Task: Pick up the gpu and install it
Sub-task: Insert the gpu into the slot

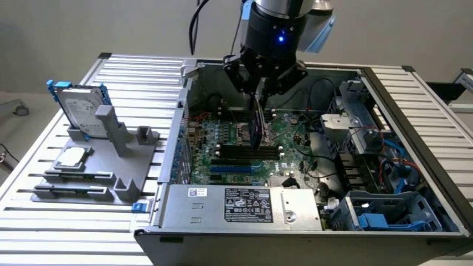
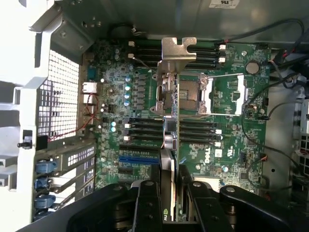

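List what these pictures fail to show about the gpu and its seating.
- Exterior view: the gpu stands edge-on, its top hidden by the hand gripping it; neither face shows.
- Wrist view: the card covers the motherboard right beneath it, so whether its lower edge touches the board cannot be told.
- Wrist view: the fingers hide the card's near end.

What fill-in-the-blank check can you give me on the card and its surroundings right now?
1. The pincer is ____ on the gpu.
2. The gpu hangs edge-on over the green ____ inside the computer case.
3. At the exterior view's left, the grey holder carries an upright ____ with a blue frame.
Missing words: shut; motherboard; hard drive.
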`<state>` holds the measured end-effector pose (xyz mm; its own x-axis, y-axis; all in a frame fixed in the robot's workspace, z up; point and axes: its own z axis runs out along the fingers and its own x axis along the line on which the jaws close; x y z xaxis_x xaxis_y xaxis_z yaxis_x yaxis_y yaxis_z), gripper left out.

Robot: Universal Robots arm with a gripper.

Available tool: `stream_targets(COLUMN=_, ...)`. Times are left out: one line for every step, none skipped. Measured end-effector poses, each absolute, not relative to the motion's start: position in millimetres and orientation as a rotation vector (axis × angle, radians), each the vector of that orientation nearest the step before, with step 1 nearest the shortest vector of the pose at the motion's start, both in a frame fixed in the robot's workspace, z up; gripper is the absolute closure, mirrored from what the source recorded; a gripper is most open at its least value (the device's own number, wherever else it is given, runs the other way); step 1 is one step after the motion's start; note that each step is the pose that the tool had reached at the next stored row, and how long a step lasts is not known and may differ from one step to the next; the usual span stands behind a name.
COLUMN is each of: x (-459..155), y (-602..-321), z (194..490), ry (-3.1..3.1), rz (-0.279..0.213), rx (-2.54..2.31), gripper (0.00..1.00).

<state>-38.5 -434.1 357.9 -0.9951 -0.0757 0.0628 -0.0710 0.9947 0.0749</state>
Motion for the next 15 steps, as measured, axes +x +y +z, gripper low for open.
stream_targets(x=-38.5, y=-434.1, z=357.7, ry=-3.070, rz=-0.111, rx=0.143, gripper=0.73)
stream_targets(x=-38.4, y=-434.1, z=357.6, ry=-3.068, rz=-0.111, rx=0.171, gripper=0.73)
stream_targets(x=-38.4, y=-434.1, z=357.5, ry=-3.066, rz=-0.111, rx=0.198, gripper=0.73)
stream_targets(x=-38.4, y=-434.1, z=357.3, ry=-3.063, rz=-0.111, rx=0.225, gripper=0.73)
stream_targets(x=-38.4, y=-434.1, z=357.2, ry=-3.060, rz=-0.110, rx=0.253, gripper=0.73)
stream_targets(x=-38.4, y=-434.1, z=357.1, ry=-3.057, rz=-0.110, rx=0.282, gripper=0.73)
stream_targets(x=-38.4, y=-434.1, z=356.9, ry=-3.054, rz=-0.110, rx=0.309, gripper=0.73)
stream_targets(x=-38.4, y=-434.1, z=356.8, ry=-3.050, rz=-0.110, rx=0.337, gripper=0.73)
stream_targets(x=-38.4, y=-434.1, z=356.7, ry=-3.047, rz=-0.111, rx=0.364, gripper=0.73)
stream_targets(x=-38.4, y=-434.1, z=356.6, ry=-3.043, rz=-0.111, rx=0.393, gripper=0.73)
stream_targets(x=-38.4, y=-434.1, z=356.4, ry=-3.038, rz=-0.112, rx=0.420, gripper=0.73)
stream_targets(x=-38.4, y=-434.1, z=356.3, ry=-3.034, rz=-0.113, rx=0.448, gripper=0.73)
stream_targets(x=-38.4, y=-434.1, z=356.1, ry=-3.029, rz=-0.114, rx=0.475, gripper=0.73)
stream_targets(x=-38.4, y=-434.1, z=356.0, ry=-3.024, rz=-0.116, rx=0.502, gripper=0.73)
stream_targets(x=-38.4, y=-434.1, z=355.9, ry=-3.019, rz=-0.118, rx=0.530, gripper=0.73)
